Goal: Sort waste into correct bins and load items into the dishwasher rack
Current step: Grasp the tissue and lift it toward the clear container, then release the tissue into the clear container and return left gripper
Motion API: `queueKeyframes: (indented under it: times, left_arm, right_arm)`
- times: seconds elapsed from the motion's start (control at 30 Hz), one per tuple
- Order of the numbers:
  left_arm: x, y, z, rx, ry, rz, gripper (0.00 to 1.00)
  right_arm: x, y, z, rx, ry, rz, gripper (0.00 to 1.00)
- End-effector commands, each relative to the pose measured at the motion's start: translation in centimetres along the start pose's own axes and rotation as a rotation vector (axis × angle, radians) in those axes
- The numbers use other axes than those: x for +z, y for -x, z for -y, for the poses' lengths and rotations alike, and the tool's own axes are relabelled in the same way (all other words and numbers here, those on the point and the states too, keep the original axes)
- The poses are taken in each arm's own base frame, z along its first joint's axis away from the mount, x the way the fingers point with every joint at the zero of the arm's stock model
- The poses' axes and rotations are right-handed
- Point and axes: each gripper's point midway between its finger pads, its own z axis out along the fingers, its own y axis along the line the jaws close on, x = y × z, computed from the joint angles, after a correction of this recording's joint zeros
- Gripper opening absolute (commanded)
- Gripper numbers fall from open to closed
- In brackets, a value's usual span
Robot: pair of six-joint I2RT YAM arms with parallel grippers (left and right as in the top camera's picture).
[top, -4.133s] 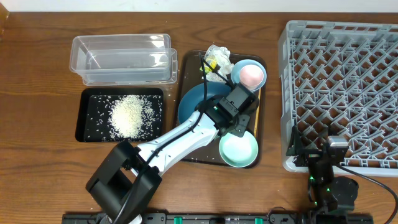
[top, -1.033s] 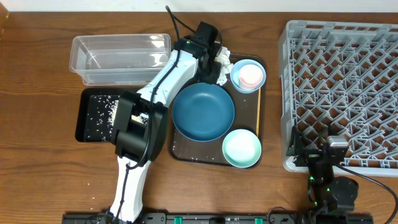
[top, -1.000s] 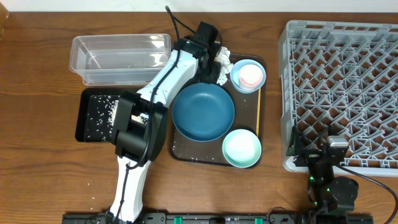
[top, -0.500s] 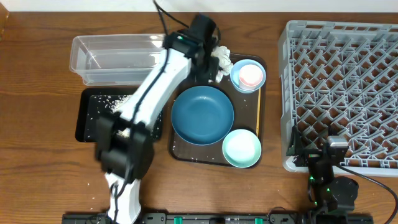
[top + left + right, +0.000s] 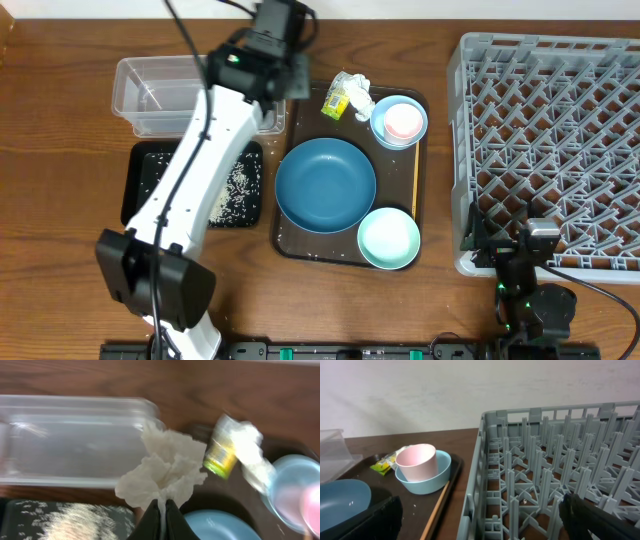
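Note:
My left gripper (image 5: 161, 505) is shut on a crumpled white paper wad (image 5: 167, 467), held over the right end of the clear tub (image 5: 70, 440). Overhead, it (image 5: 290, 78) sits by the tub (image 5: 160, 95). The printed wrapper (image 5: 345, 97) lies on the brown tray's back corner. Rice (image 5: 238, 185) lies in the black tray (image 5: 145, 185). The dark-blue plate (image 5: 325, 182), mint bowl (image 5: 388, 238), pink cup (image 5: 403, 120) in a pale blue bowl (image 5: 427, 480), and stick (image 5: 415, 185) sit on the brown tray. My right gripper (image 5: 485, 525) stands open at the rack's (image 5: 560, 130) front-left corner.
The brown serving tray (image 5: 290, 240) lies between the bins and the rack. The left arm's white links stretch over the black tray and the tub's right end. Scattered rice grains dot the brown tray's floor.
The left arm has lifted from the brown tray's back corner and swung left toward the clear tub, carrying the white paper wad. The printed wrapper is now uncovered. The right arm has not moved.

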Motion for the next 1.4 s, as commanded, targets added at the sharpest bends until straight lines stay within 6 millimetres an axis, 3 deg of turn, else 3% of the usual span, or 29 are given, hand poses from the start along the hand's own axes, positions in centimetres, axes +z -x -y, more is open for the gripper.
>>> queueKeyframes:
  times: [0.0, 0.17, 0.27, 0.37, 0.43, 0.47, 0.5, 0.6, 0.7, 0.83, 0.9, 1.13, 1.37]
  left_arm:
    - [1.6, 1.8, -4.3, -0.122, 0.122, 0.047, 0.06]
    - [4.4, 3.2, -8.3, -0.218, 0.170, 0.065, 0.07]
    - [5.6, 2.6, -10.2, -0.285, 0.203, 0.034, 0.09]
    - [6.4, 2.2, -11.4, -0.305, 0.223, 0.017, 0.17]
    - [6.8, 2.1, -11.8, -0.310, 0.230, 0.010, 0.50]
    - [6.9, 2.0, -11.8, -0.310, 0.231, 0.008, 0.61]
    - [7.0, 2.0, -11.8, -0.310, 0.231, 0.008, 0.68]
    - [7.0, 2.0, -11.3, -0.310, 0.208, 0.002, 0.71]
    - [6.6, 1.8, -8.4, -0.279, 0.045, -0.039, 0.70]
    - [4.1, 1.8, 0.1, -0.059, -0.395, -0.076, 0.71]
    - [3.1, 1.5, 3.1, 0.016, -0.513, -0.071, 0.70]
    - [4.2, 0.6, 8.4, 0.097, -0.485, -0.031, 0.71]
    - [8.6, -2.2, 13.5, 0.090, -0.473, -0.062, 0.70]
  right_arm:
    - [0.0, 0.0, 0.2, -0.013, -0.006, 0.002, 0.99]
    - [0.0, 0.0, 0.2, -0.013, -0.006, 0.002, 0.99]
    - [0.0, 0.0, 0.2, -0.013, -0.006, 0.002, 0.99]
    - [0.0, 0.0, 0.2, -0.013, -0.006, 0.002, 0.99]
    - [0.0, 0.0, 0.2, -0.013, -0.006, 0.002, 0.99]
    - [0.0, 0.0, 0.2, -0.013, -0.006, 0.002, 0.99]
    - [0.0, 0.0, 0.2, -0.013, -0.006, 0.002, 0.99]
    - [0.0, 0.0, 0.2, -0.013, -0.006, 0.002, 0.99]
    - [0.0, 0.0, 0.2, -0.013, -0.006, 0.002, 0.99]
    - [0.0, 0.0, 0.2, -0.013, -0.006, 0.002, 0.99]
    - [0.0, 0.0, 0.2, -0.013, -0.006, 0.002, 0.99]
    - [0.0, 0.0, 0.2, -0.013, -0.006, 0.002, 0.99]
    - [0.0, 0.0, 0.2, -0.013, -0.006, 0.002, 0.99]
